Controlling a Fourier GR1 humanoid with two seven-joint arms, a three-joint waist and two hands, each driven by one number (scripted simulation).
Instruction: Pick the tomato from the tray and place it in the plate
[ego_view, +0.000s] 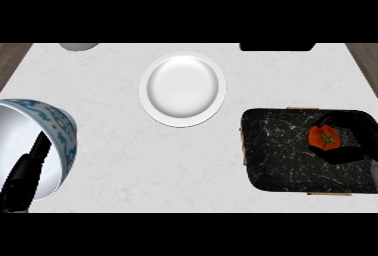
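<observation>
A red tomato (324, 137) with a green stem lies on the black marbled tray (284, 155) at the right of the counter. My right hand (356, 142) is over the tray, dark against it, with fingers and thumb curled round the tomato from the right. The white plate (182, 88) stands at the upper middle of the counter, with nothing on it, well to the left of the tray. My left hand (22, 177) shows at the lower left, gripping a tilted bowl by the rim; its fingers are too dark to read.
A large bowl (59, 132) with a blue-patterned rim and grey inside is held tilted at the left edge. A grey round object (79, 46) and a black object (277, 46) lie along the far edge. Bare white counter (162, 165) spreads between bowl and tray.
</observation>
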